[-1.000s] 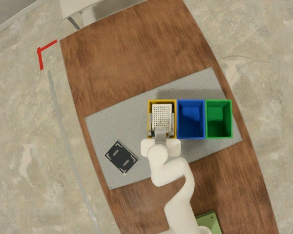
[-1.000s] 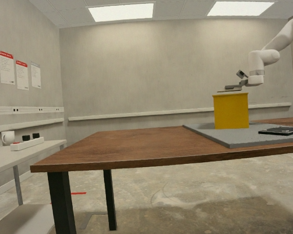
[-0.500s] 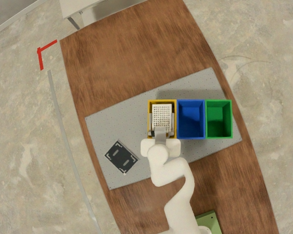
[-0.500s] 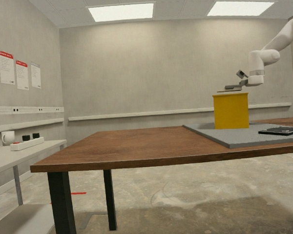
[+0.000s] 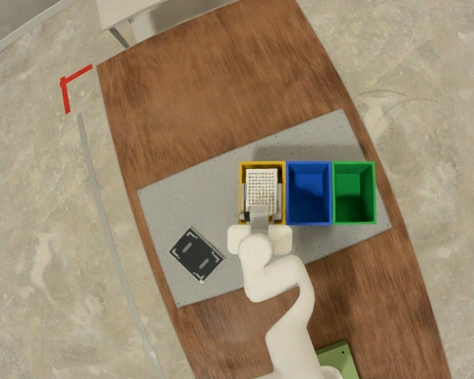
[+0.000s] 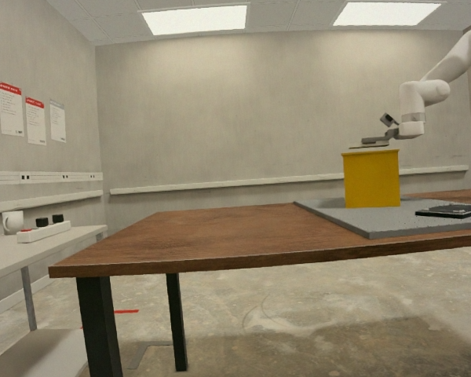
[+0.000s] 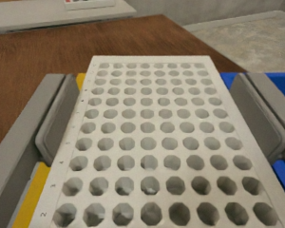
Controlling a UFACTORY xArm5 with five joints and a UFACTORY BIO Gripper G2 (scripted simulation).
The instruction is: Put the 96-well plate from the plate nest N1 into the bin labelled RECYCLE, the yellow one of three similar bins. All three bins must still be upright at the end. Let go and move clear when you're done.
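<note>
The white 96-well plate is level between the two grey fingers of my gripper, which is shut on its long sides. In the exterior view the plate shows just above the rim of the yellow bin. From above, the plate lies within that bin's outline, and the fingers are close to its left and right walls. The yellow bin is upright. The black plate nest is empty. The bin labels are not readable.
The blue bin stands upright right beside the yellow one, and the green bin stands upright beyond it. All three stand on the grey perforated board. The nest lies to the left of my arm.
</note>
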